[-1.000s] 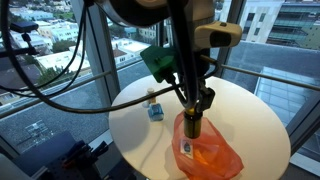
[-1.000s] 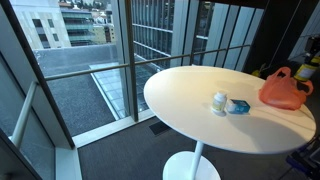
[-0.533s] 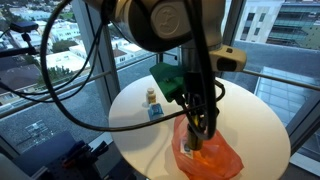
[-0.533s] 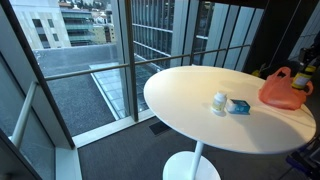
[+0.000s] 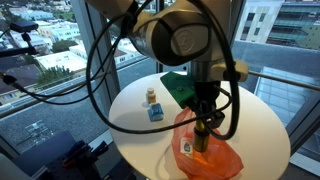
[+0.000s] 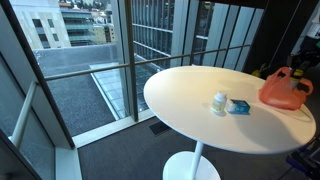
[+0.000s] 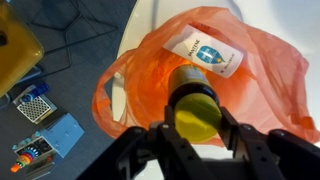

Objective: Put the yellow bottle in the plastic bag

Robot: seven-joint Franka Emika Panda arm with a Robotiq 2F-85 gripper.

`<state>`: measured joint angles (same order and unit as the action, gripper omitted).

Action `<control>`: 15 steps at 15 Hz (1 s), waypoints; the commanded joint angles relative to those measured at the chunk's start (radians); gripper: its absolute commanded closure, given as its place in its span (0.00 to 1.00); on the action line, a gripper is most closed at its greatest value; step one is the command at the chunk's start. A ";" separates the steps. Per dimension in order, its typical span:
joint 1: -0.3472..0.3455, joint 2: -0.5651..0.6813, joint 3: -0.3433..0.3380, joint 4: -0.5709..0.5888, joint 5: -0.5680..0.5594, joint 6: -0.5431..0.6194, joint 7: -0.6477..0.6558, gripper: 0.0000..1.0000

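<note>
While the arm hangs over the round white table [image 5: 255, 115], the gripper [image 5: 203, 128] points straight down with its fingers pressed against the sides of the yellow bottle [image 5: 201, 141], holding it upright. The bottle is right above the orange plastic bag [image 5: 212, 160], which sits on the near part of the tabletop in an exterior view. Its lower end is at the mouth of the bag, but I cannot tell whether it is already inside. In the wrist view the gripper [image 7: 195, 128] comes in from the bottom edge, with a dark finger [image 7: 150, 142] on each side of the yellow bottle [image 7: 194, 108]. The bottle's bright cap faces the camera, and its darker body points into the crumpled, open plastic bag [image 7: 270, 80]. A white label with a blue crest [image 7: 208, 55] lies inside the bag, beyond the bottle. Well apart from the bag, a small white bottle [image 5: 152, 97] stands just beside a blue box [image 5: 156, 112]. Both show again in an exterior view, the small white bottle [image 6: 219, 101] touching or nearly touching the blue box [image 6: 238, 106]. There the plastic bag [image 6: 284, 90] sits near the far right rim of the table [image 6: 180, 90].
</note>
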<state>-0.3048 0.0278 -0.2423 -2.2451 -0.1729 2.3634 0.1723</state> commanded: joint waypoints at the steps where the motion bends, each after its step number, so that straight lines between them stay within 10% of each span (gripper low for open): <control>1: 0.030 0.061 -0.002 0.052 0.007 0.003 0.020 0.80; 15: 0.104 0.107 0.005 0.029 -0.012 0.036 0.012 0.80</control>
<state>-0.2033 0.1357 -0.2350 -2.2113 -0.1729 2.3752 0.1733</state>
